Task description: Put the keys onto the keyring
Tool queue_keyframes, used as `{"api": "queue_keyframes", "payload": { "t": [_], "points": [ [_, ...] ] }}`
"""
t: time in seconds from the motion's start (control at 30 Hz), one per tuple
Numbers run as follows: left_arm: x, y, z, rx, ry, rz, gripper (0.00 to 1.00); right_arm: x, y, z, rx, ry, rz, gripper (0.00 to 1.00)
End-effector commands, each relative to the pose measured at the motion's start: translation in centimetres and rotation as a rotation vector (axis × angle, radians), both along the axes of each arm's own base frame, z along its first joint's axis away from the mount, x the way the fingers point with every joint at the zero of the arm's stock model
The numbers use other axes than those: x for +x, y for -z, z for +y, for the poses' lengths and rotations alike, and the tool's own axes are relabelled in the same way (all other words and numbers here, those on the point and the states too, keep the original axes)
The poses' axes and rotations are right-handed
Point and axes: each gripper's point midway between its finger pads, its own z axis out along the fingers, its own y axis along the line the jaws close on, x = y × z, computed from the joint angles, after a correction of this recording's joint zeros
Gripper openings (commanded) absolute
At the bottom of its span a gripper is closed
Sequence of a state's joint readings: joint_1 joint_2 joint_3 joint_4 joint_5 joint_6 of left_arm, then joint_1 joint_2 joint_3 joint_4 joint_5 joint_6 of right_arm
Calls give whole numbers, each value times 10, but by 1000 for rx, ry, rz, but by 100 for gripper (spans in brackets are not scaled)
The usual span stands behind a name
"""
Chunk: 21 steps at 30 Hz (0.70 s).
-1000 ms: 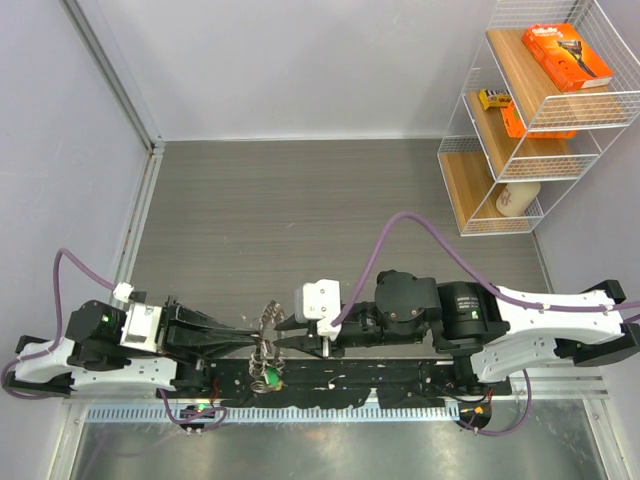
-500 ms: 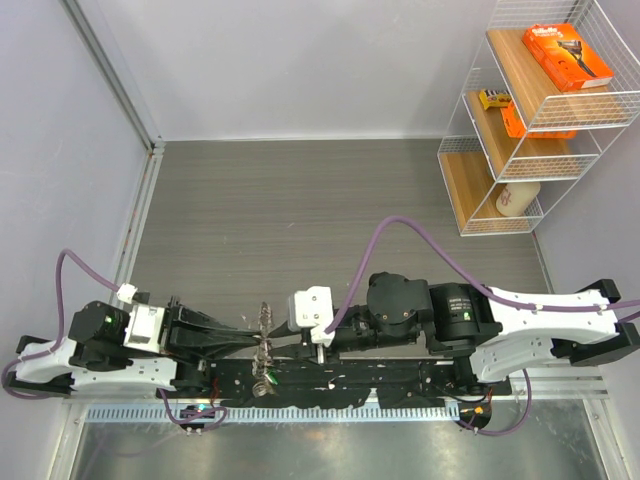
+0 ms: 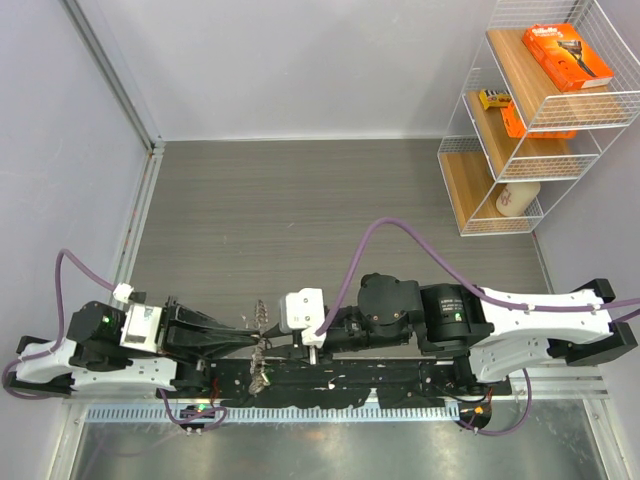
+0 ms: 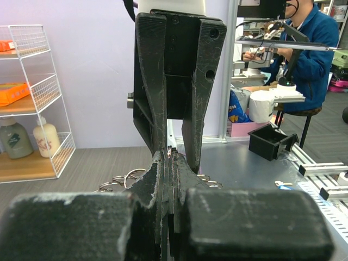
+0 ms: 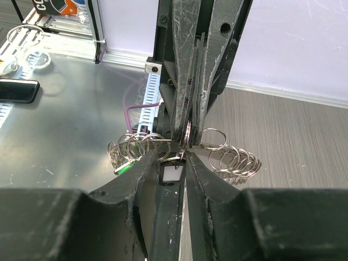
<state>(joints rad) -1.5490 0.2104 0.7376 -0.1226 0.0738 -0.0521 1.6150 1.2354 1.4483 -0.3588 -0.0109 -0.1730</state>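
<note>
The keyring (image 5: 187, 135) is a thin silver ring with several small silver loops (image 5: 235, 159) fanned to both sides and a green tag (image 5: 124, 168). My left gripper (image 4: 169, 156) is shut on the ring, tips pointing right; in the top view it (image 3: 254, 344) sits near the table's front edge. My right gripper (image 5: 175, 156) faces it tip to tip and is part open, holding nothing. In the top view the right gripper (image 3: 273, 342) almost meets the left, with the keyring (image 3: 262, 317) between them. No keys show.
A white wire shelf (image 3: 530, 120) with orange boxes and a pale bottle stands at the back right. Purple cables (image 3: 370, 245) loop over both arms. A metal strip (image 3: 330, 445) runs along the near edge. Walls close the left and back sides.
The right arm has slid left, bringing its gripper up to the left gripper's tips. The keyring has swung from face-on to edge-on. The left arm has stayed put.
</note>
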Motion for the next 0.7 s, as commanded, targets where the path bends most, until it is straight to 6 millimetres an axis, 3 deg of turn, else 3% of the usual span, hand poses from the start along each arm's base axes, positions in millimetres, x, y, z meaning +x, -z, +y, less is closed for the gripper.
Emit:
{"api": "queue_keyframes", "payload": {
  "t": [0.0, 0.3, 0.47, 0.6, 0.67],
  "points": [
    [-3, -29, 14, -119, 19, 0, 0, -1, -38, 3, 111, 0, -10, 33],
    [-4, -28, 15, -121, 22, 0, 0, 6, -40, 8, 110, 38, -18, 30],
    [-5, -29, 16, -125, 26, -2, 0, 7, -42, 9, 108, 39, -22, 24],
    [-6, -28, 14, -119, 32, -1, 0, 7, -41, 11, 98, 41, -30, 6],
    [-6, -28, 14, -120, 34, -1, 0, 8, -39, 12, 92, 44, -33, 5]
  ]
}}
